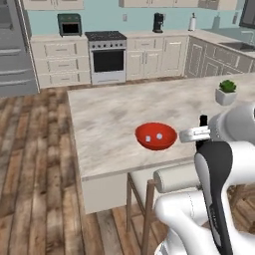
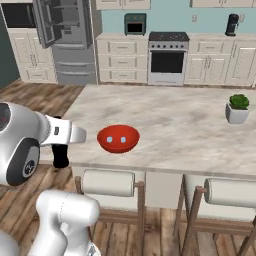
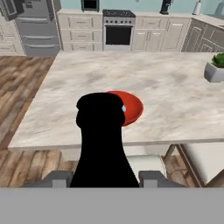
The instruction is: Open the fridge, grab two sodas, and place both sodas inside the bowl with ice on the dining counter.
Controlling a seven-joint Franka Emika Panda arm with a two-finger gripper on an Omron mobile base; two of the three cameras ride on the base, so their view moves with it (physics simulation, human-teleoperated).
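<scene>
soda (image 3: 101, 144): dark bottle, held upright between my fingers, cap up.
jaws (image 3: 101, 179): part open, closed on the soda's body.
bowl (image 1: 156, 136): red, ice inside, on the table (image 1: 114, 114) near its front edge.
relation: bowl lies ahead of the soda, slightly beyond and lower, near.

A glossy white, rounded robot arm (image 1: 219, 199) with black joint bands and a grey circular joint cap.

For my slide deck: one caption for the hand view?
Tool shut on a dark soda bottle, facing the red ice bowl on the dining counter.
</scene>
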